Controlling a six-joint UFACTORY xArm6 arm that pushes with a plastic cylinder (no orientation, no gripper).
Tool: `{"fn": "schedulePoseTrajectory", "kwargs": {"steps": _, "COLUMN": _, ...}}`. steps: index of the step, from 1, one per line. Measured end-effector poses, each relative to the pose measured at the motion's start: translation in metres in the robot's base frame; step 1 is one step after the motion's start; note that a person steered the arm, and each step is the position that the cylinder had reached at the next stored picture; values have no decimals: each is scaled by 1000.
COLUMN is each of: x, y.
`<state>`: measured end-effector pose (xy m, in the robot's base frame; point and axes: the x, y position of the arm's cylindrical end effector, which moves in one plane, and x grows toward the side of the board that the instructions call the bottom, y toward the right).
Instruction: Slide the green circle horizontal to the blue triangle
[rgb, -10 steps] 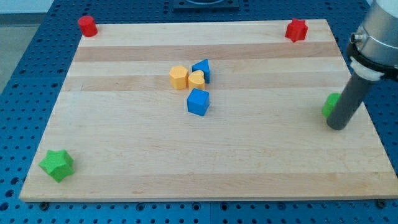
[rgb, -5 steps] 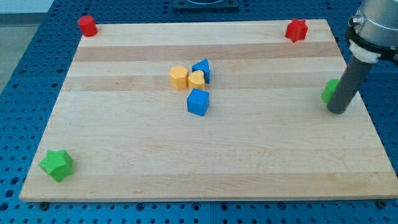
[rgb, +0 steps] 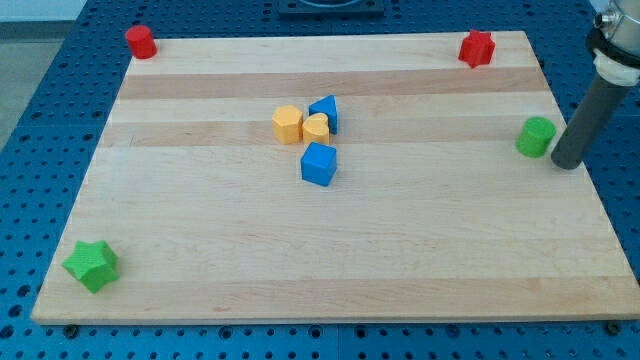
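Observation:
The green circle (rgb: 536, 136) stands near the board's right edge, fully in view. The blue triangle (rgb: 325, 112) sits near the board's middle, at the top right of a small cluster, a little higher in the view than the green circle. My tip (rgb: 565, 164) rests just right of the green circle and slightly below it, close to it; whether it touches the circle cannot be told. The dark rod rises from the tip to the view's top right corner.
A yellow hexagon (rgb: 287, 124) touches a yellow heart-like block (rgb: 315, 129), which touches the blue triangle. A blue cube (rgb: 319, 164) lies just below them. A red cylinder (rgb: 140, 42) and a red star (rgb: 477, 48) mark the top corners. A green star (rgb: 92, 265) sits at bottom left.
My tip has moved up and to the right, from in front of the green circle to its right side. The green circle has shifted up the view and now shows fully.

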<state>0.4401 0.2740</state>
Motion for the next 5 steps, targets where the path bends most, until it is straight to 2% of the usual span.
{"fn": "schedulePoseTrajectory", "kwargs": {"steps": 2, "x": -32, "y": -28}}
{"fn": "schedulePoseTrajectory", "kwargs": {"steps": 5, "x": -51, "y": -80}}
